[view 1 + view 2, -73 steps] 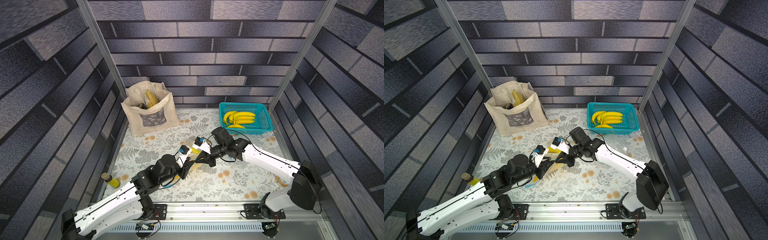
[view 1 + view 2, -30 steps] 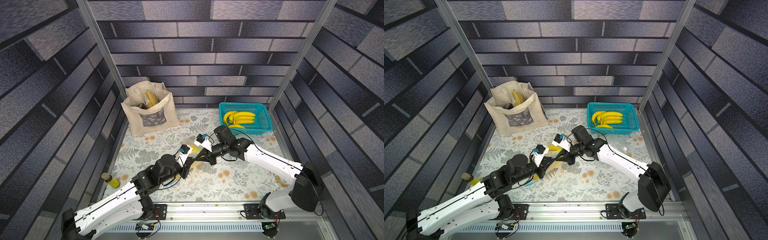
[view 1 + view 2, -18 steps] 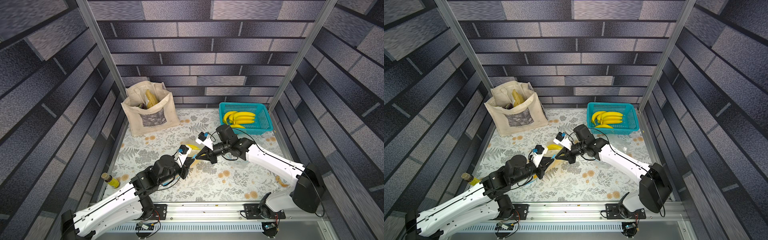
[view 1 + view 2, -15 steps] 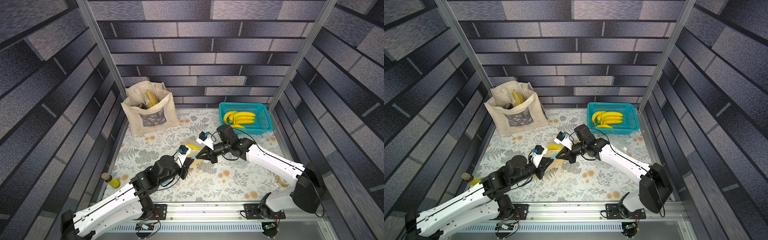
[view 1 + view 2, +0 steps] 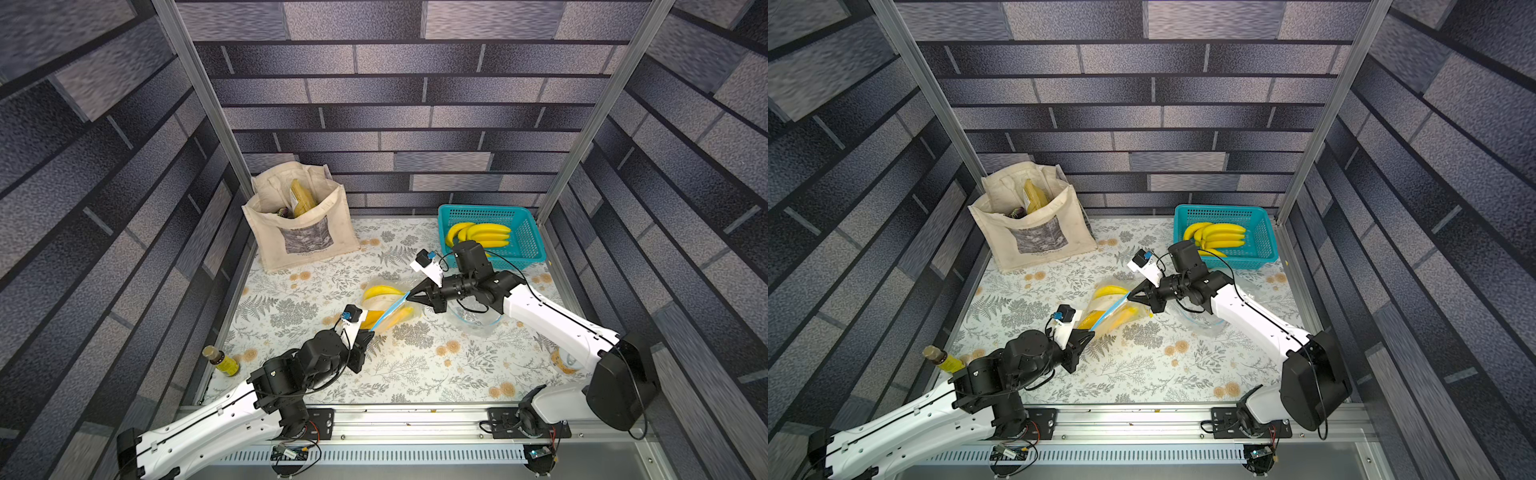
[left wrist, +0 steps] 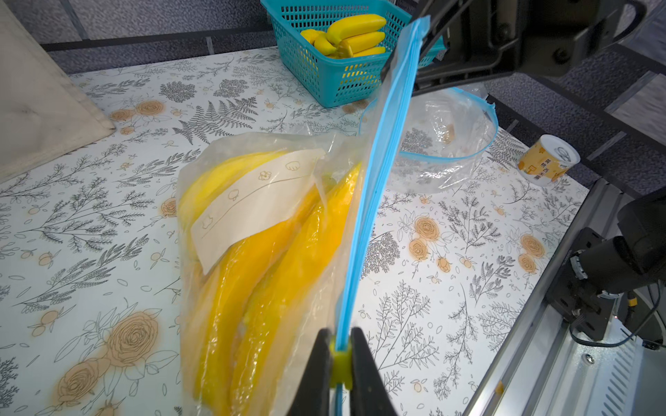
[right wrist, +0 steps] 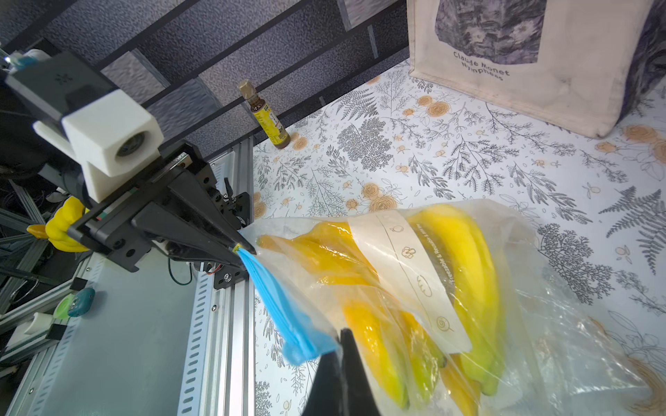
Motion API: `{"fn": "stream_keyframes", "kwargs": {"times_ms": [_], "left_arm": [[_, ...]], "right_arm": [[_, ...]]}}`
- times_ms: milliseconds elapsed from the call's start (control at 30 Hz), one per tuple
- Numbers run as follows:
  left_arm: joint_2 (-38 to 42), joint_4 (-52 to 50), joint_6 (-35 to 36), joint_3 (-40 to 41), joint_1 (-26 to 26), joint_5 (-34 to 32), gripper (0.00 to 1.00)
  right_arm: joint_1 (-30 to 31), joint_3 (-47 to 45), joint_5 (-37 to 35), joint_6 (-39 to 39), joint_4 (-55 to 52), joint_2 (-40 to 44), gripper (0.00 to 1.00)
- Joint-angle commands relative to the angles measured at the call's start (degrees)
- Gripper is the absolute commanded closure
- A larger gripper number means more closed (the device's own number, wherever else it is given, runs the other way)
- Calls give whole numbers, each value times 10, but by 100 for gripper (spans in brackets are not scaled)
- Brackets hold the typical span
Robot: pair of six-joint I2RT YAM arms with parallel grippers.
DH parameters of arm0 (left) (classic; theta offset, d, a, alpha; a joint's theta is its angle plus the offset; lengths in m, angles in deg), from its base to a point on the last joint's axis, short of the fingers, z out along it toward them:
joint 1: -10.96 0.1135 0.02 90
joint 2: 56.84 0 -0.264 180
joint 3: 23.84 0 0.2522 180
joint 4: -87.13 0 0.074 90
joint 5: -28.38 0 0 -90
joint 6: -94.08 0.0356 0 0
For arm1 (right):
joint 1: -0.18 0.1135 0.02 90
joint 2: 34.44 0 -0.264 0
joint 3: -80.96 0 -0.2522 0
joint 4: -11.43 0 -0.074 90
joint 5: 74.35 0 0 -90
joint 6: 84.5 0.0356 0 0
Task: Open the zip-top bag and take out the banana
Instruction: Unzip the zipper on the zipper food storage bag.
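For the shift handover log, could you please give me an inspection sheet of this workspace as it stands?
surface: floral table cover, no spills seen.
job's things: zip-top bag hangs from blue zip strip, taut between grippers; bananas inside.
clutter: tote bag, basket of bananas, bottle, can, empty clear bag.
grippers: left gripper shut on yellow slider; right gripper shut on strip's far end.
cables: black loops at both wrists, nothing snagged.
surroundings: brick-pattern walls, metal posts.
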Motion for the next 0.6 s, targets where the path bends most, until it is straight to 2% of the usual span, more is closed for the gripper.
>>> {"fn": "stream_keyframes", "kwargs": {"times_ms": [0,333,567], "left_arm": [[-1,-93,-35,10,-14,-41,92],[28,-132,-76,18,-65,-94,91],[23,-132,-92,19,-89,-111,91]], "right_arm": [[-37,-3,-39,-1,36,19,100],[-98,-36,-44,17,63,38,100],[-117,-41,-44,27,72,37,100]]}}
